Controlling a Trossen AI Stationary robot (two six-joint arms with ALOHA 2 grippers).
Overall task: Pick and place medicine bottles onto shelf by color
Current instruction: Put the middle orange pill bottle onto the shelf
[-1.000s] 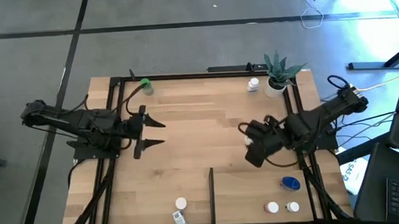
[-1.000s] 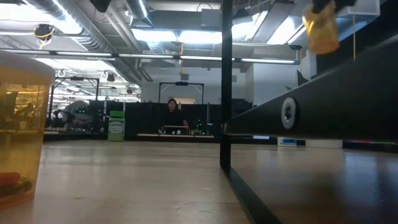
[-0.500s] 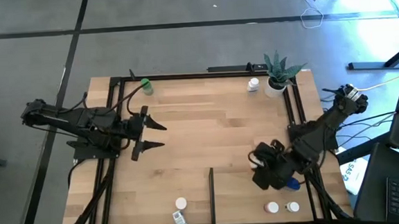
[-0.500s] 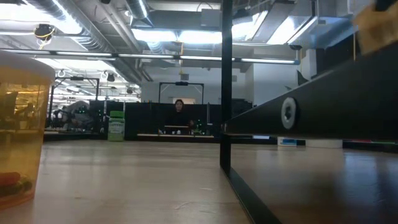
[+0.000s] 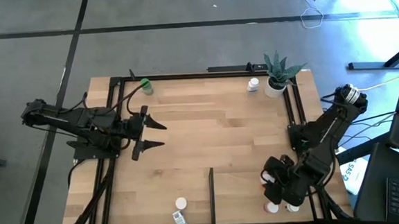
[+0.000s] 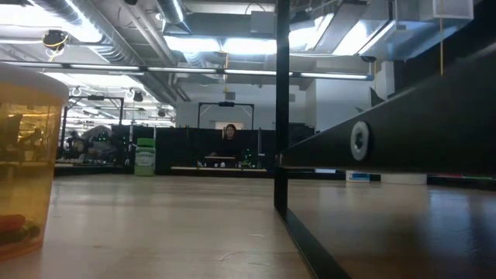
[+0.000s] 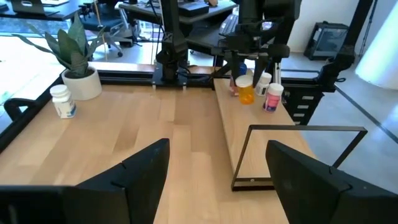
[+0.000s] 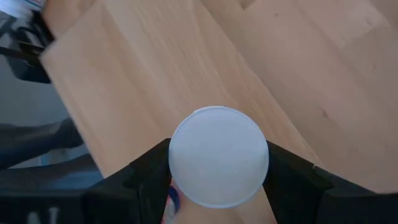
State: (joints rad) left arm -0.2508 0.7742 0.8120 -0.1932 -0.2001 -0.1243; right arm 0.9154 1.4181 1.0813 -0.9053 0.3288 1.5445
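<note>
My right gripper (image 5: 272, 189) hovers over the near right corner of the light wood shelf (image 5: 207, 125), shut on an orange bottle with a white cap (image 7: 247, 91). The cap shows in the lower middle of the right wrist view (image 8: 217, 163). Two white-capped bottles (image 5: 271, 207) (image 5: 293, 206) stand just nearer than it. A pink bottle (image 7: 272, 98) stands beside the held one. My left gripper (image 5: 160, 134) is open and empty at the left. A green bottle (image 5: 146, 86) stands far left, and a white bottle (image 5: 253, 85) stands by the plant. The blue bottle is hidden under my right arm. My right gripper pinches the orange bottle by the sides of its white cap (image 8: 180, 155), one finger (image 8: 146, 177) on each side. The fingers come from above, pointing down. The bottle hangs upright below them; whether its base touches the wood I cannot tell.
A thin black divider bar (image 5: 212, 188) stands near the front middle. Black frame rails (image 5: 113, 117) edge both sides. A potted plant (image 5: 276, 72) stands at the far right corner. A white-capped bottle (image 5: 181, 204) and a lying bottle (image 5: 180, 221) are at the near left; an orange bottle (image 6: 23, 170) shows large in the low view.
My right gripper has carried the orange bottle from the middle right toward the table's near edge and down, into the near right corner beside the white-capped bottles. The bottle has dropped out of the low view. My left arm has kept still.
</note>
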